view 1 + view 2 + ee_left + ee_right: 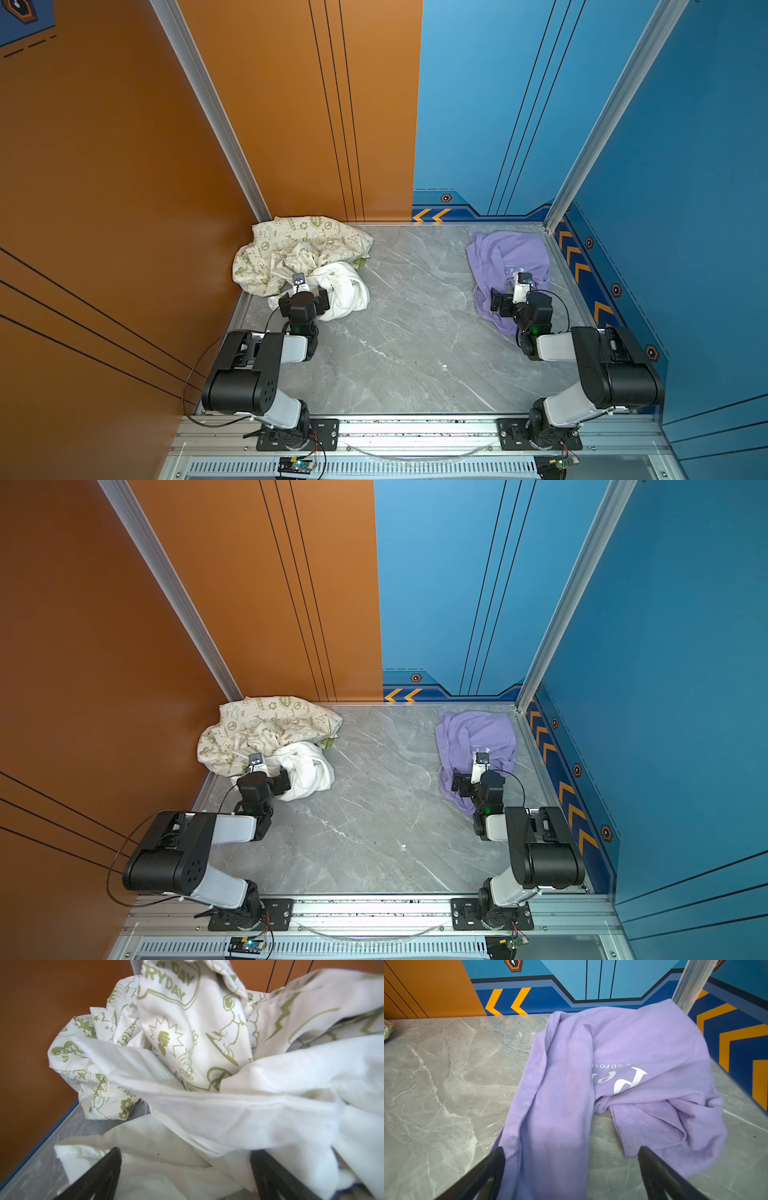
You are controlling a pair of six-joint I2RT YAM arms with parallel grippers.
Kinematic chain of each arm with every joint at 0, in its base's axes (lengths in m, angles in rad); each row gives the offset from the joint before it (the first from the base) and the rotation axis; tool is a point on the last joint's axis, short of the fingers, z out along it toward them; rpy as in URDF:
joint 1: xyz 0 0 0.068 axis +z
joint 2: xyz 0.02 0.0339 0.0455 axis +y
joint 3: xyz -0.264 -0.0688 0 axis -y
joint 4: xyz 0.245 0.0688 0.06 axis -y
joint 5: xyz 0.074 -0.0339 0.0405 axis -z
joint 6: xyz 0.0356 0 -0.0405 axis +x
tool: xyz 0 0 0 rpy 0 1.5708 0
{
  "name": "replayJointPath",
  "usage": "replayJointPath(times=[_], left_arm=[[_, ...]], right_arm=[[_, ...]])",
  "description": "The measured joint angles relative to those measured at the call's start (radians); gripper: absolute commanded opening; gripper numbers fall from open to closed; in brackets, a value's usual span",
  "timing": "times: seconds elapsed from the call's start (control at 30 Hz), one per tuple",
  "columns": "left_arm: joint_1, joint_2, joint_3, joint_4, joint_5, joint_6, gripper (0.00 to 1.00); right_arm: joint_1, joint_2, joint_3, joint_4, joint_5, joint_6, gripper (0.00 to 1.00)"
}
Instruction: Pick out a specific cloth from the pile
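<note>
Cloth (pixel 509 255): lilac-purple T-shirt, soft and rumpled, with white printed lettering (pixel 623 1080) partly tucked into a fold. Lies alone on the grey marbled surface (pixel 415 316) at the far right corner, close against the metal post (pixel 588 158) and the blue wall (pixel 685 208). Spreads broad at the far end and narrows into a long fold toward the near side, with a hemmed flap beside it and a patch of bare surface between the two.

Right claw (pixel 515 297) above the near end of the cloth, jaws spread wide, not closed on the fabric. In the right wrist view, one black finger (pixel 483 1176) over the long fold, the other at the edge of the hemmed flap. Cannot tell whether touching the fabric.

Pile (pixel 303 262) well apart, in the far left corner against the orange wall (pixel 124 187): cream cloth with green prints (pixel 286 245) behind, plain white garment (pixel 347 291) in front, overlapping. Left claw (pixel 304 296) over the white garment's near edge, jaws likewise wide, white fabric between the fingers in the left wrist view but not clamped.

Open stretch of surface between pile and cloth. Only the right arm's own wrist overlaps the cloth in both top views.
</note>
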Motion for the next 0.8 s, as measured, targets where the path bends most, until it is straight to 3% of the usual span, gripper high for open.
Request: replayJointPath(times=[0.43,0.8], left_arm=[[-0.016,0.021,0.0,0.055,0.003,0.04,0.98],[-0.016,0.021,0.0,0.055,0.003,0.04,0.98]], right_arm=[[0.042,0.0,-0.006,0.043,0.085,0.001,1.0],[0.032,0.0,-0.005,0.037,0.083,0.001,1.0]])
